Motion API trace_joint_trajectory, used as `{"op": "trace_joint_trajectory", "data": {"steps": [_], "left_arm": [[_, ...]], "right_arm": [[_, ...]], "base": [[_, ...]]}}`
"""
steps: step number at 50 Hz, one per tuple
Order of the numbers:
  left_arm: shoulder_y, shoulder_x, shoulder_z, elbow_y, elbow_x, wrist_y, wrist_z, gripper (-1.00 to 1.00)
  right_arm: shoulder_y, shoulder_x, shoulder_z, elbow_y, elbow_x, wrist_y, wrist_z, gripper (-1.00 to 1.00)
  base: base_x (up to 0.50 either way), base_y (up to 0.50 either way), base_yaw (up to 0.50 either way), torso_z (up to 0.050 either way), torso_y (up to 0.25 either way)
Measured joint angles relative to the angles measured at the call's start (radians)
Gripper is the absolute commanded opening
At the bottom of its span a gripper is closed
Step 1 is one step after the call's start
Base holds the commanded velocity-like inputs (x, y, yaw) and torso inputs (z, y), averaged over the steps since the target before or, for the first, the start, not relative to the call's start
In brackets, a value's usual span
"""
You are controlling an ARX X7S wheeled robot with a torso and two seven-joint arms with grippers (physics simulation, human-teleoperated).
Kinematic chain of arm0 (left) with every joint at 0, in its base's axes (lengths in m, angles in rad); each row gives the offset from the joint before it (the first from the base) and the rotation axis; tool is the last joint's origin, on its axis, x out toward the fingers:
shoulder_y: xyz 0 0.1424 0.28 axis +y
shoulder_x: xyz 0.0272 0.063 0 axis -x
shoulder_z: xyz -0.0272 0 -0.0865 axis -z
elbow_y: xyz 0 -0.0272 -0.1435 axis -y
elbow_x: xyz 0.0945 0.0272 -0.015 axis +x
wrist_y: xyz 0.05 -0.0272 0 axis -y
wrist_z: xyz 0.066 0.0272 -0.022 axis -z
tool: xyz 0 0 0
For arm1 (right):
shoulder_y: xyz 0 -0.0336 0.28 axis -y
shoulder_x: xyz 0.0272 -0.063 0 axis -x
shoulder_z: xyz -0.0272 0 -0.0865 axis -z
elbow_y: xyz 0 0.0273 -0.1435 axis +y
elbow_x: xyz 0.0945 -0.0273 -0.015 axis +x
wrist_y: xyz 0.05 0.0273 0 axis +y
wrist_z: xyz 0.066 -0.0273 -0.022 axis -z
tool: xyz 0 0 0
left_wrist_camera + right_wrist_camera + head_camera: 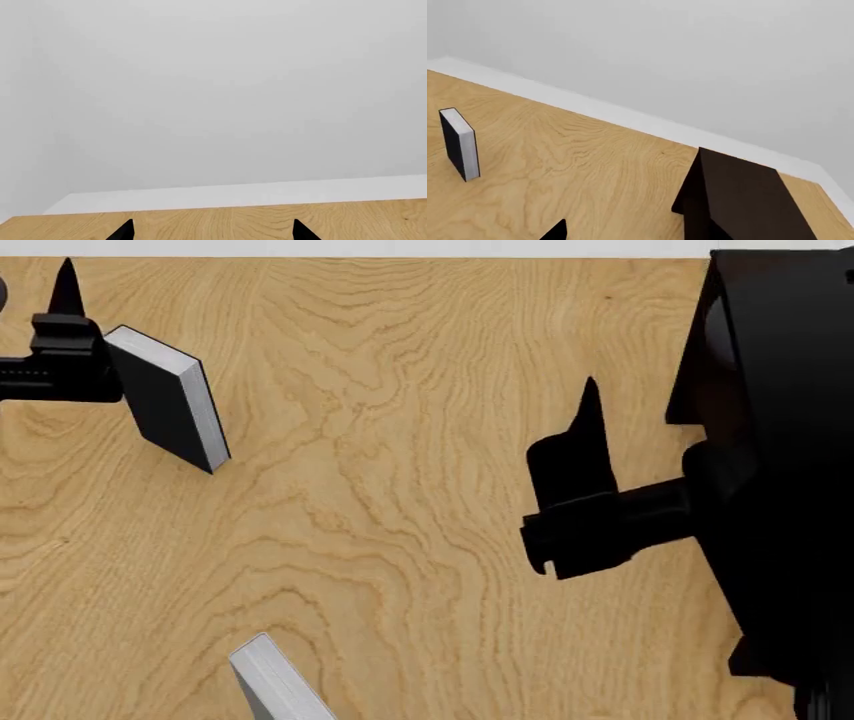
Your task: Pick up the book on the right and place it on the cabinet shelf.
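Of the two books in the head view, a light-grey book [274, 680] with white page edges is the rightmost, cut off by the near edge. The very dark cabinet [787, 420] fills the right side and also shows in the right wrist view [740, 200]; its shelf is hidden. My right gripper [644, 232] is open and empty, just left of the cabinet, well beyond the grey book; one finger [587, 410] shows from above. My left gripper [213, 232] is open and empty at the far left.
A black-covered book [167, 400] stands upright on the wooden surface [400, 490] beside my left arm; the right wrist view shows this black-covered book [459, 142] standing alone. A white skirting [627, 120] and a pale wall bound the far side.
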State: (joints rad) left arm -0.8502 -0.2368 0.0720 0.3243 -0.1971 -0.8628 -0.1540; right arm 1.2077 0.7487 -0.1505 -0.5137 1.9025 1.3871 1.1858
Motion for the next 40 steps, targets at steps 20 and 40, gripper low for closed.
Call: {"op": "trace_joint_trajectory", "data": {"steps": [20,40], "left_arm": [[0.005,-0.007,0.000,0.003,-0.008,0.008,-0.005,1.00],[0.007,-0.013,0.015,-0.001,-0.006,0.026,-0.013,1.00]], "right_arm": [[0.018,0.195,-0.114,-0.128,0.405,-0.186,0.252,1.00],[-0.168,0.361,-0.042,-0.289,0.530,-0.342,0.271,1.00]], "base": [[0.00,0.00,0.00,0.000,0.000],[0.00,0.00,0.00,0.000,0.000]]}}
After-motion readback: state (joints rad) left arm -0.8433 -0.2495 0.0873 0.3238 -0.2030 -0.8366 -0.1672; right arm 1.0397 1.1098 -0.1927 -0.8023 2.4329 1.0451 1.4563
